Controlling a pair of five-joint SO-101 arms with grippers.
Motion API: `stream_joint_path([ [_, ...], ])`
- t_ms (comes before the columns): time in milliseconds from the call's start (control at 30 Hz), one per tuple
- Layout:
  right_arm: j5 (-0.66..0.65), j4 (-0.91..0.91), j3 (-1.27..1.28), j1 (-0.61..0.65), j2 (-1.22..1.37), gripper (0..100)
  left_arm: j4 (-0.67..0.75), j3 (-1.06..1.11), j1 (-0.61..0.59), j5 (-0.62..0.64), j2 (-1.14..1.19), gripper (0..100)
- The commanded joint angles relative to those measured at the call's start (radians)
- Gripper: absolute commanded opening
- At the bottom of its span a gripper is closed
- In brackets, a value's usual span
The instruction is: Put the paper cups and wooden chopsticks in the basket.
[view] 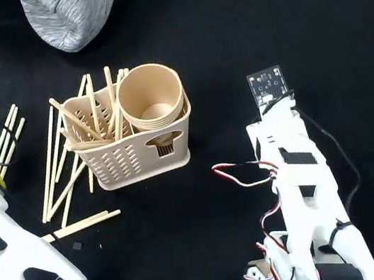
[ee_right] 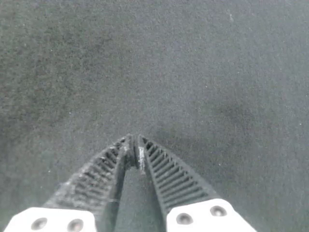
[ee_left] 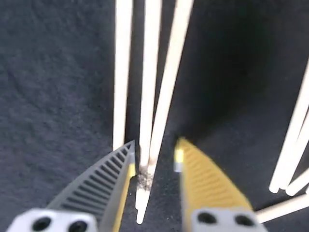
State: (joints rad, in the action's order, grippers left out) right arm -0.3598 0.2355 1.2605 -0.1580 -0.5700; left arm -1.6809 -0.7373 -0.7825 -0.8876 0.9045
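Observation:
A beige slotted basket stands left of centre on the black cloth. It holds stacked paper cups and several wooden chopsticks leaning upright. More chopsticks lie loose to its left, and one pair lies in front. Three chopsticks lie at the far left. My left gripper is low over their near ends, open, with two of these chopsticks between its fingers. My right gripper is shut and empty over bare cloth, right of the basket.
A grey fabric bundle sits at the back edge behind the basket. Red and white wires loop off the right arm toward the middle. Bare cloth lies between the basket and the right arm.

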Motion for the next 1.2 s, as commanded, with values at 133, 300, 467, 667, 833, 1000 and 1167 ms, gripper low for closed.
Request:
stream_joint_path([
  [133, -0.012, -0.018, -0.002, 0.014, -0.004, 1.5, -0.034, -0.096, 0.05, 0.025, -0.069, 18],
  [300, -0.014, -0.018, -0.002, 0.014, -0.004, 1.5, -0.038, -0.214, 0.128, 0.025, -0.058, 18],
  [467, -0.014, -0.018, -0.002, 0.014, -0.004, 1.5, 0.144, -0.202, 0.197, 0.08, -0.035, 18],
  [667, -0.014, -0.018, -0.002, 0.014, -0.002, 1.5, 0.282, -0.199, 0.24, 0.152, 0.087, 18],
  [833, -0.014, -0.018, -0.002, 0.014, -0.002, 1.5, 0.288, -0.202, 0.243, 0.149, 0.149, 18],
  [1000, -0.014, -0.018, -0.002, 0.014, -0.002, 1.5, 0.238, -0.228, 0.243, 0.146, 0.201, 18],
  [1167, -0.014, -0.018, -0.002, 0.014, -0.002, 1.5, 0.184, -0.292, 0.246, 0.146, 0.262, 8],
])
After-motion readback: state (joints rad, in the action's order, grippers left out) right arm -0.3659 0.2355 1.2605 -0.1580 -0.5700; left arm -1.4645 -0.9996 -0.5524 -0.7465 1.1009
